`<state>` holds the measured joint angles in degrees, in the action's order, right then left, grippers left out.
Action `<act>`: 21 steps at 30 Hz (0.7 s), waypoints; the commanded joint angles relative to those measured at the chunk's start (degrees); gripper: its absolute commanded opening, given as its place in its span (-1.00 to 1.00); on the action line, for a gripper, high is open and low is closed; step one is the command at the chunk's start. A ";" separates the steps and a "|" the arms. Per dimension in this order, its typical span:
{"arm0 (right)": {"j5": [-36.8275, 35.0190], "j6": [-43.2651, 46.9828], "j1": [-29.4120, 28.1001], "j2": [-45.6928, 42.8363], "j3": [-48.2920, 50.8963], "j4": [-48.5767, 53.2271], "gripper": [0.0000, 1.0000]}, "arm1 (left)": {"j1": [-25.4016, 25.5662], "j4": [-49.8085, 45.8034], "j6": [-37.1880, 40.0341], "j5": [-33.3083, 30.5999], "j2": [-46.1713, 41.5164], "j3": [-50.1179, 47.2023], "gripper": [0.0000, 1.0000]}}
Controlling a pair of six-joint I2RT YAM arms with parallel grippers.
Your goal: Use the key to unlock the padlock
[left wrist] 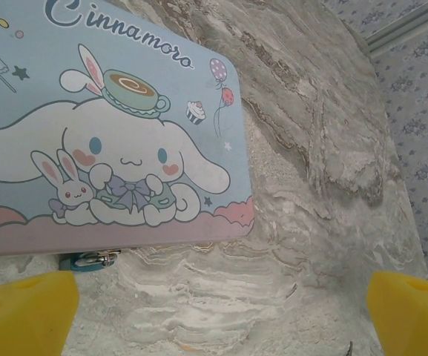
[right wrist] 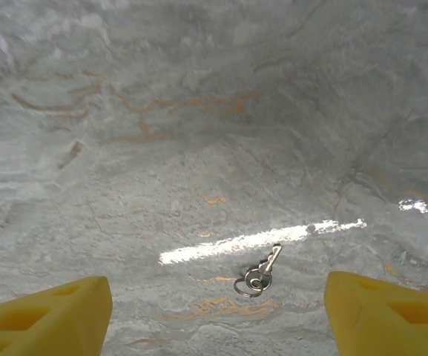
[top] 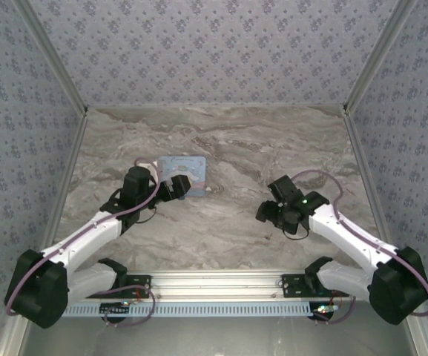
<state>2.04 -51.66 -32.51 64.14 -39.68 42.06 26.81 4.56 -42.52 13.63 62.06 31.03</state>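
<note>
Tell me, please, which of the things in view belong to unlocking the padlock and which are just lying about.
Belong to the job:
- padlock, peeking out at the tin's near edge
- key, lying on its rings on the table

Just lying about:
- cartoon tin box, though the padlock may be attached to it; I cannot tell
- marble table, only the work surface

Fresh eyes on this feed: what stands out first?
The light-blue cartoon tin box lies flat on the marble table, left of centre, just ahead of the open left gripper, a tiny teal padlock peeking out at its near edge. The small grey metal key on its rings lies on bare marble ahead of the open right gripper.
</note>
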 commanded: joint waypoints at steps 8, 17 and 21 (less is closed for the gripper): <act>0.64 -5.45 -3.46 8.95 -0.26 1.14 0.18 | 0.53 -0.73 2.30 -0.53 0.34 3.51 0.99; -0.63 -7.53 -3.97 10.77 1.93 -0.76 -0.02 | 0.55 -1.57 2.27 -0.91 0.08 3.43 0.99; -0.80 -7.75 -3.91 11.09 2.68 -1.36 -0.08 | 0.53 -2.05 2.27 -0.94 0.07 3.51 0.99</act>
<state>2.39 -57.69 -36.16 74.67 -38.04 40.42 26.81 3.16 -41.41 13.26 62.37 32.97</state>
